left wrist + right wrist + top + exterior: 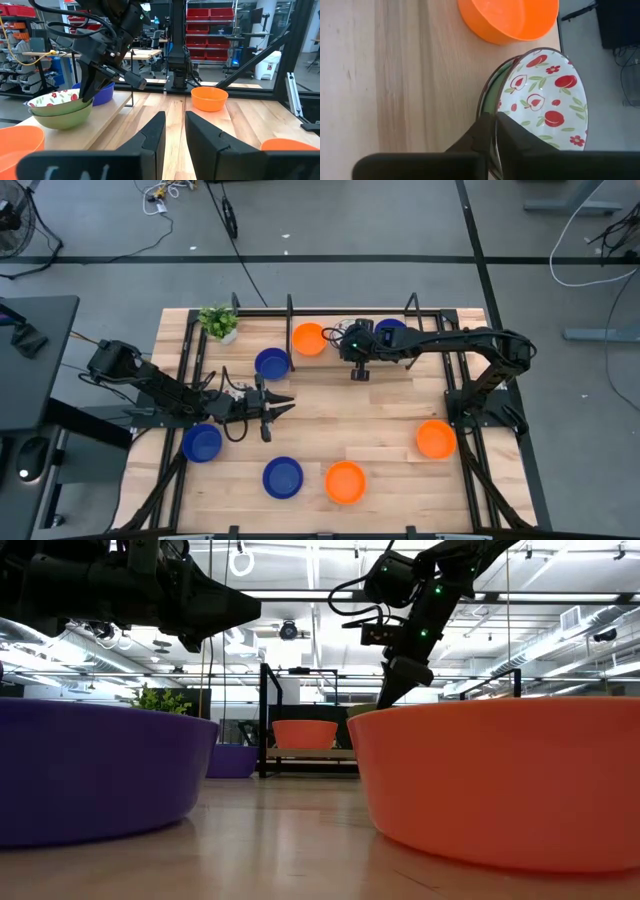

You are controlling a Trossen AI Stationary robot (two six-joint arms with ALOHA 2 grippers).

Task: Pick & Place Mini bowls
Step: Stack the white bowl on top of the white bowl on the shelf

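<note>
A white bowl with a red and green fruit pattern (545, 95) sits nested in a green bowl (62, 116) at the far middle of the table. My right gripper (495, 122) is at its rim, reaching down from the right. An orange bowl (308, 338) and a blue bowl (390, 330) stand on either side of the pair. My left gripper (174, 117) hovers open and level over the table's left middle (285, 405), with nothing between its fingers. More blue and orange bowls stand near the front. My right gripper has the patterned bowl's rim (496, 116) between its two fingers, one finger (520, 137) inside the bowl and one (477, 137) outside. The fingers slant down onto it from above. The bowl rests upright in the green bowl, which stands on a raised wooden shelf.
A potted plant (218, 322) stands at the far left corner. A blue bowl (272, 363) lies just beyond my left gripper. Blue bowls (202, 442) (283, 477) and orange bowls (346, 481) (436, 438) line the near side. Black frame posts (290, 315) edge the table.
</note>
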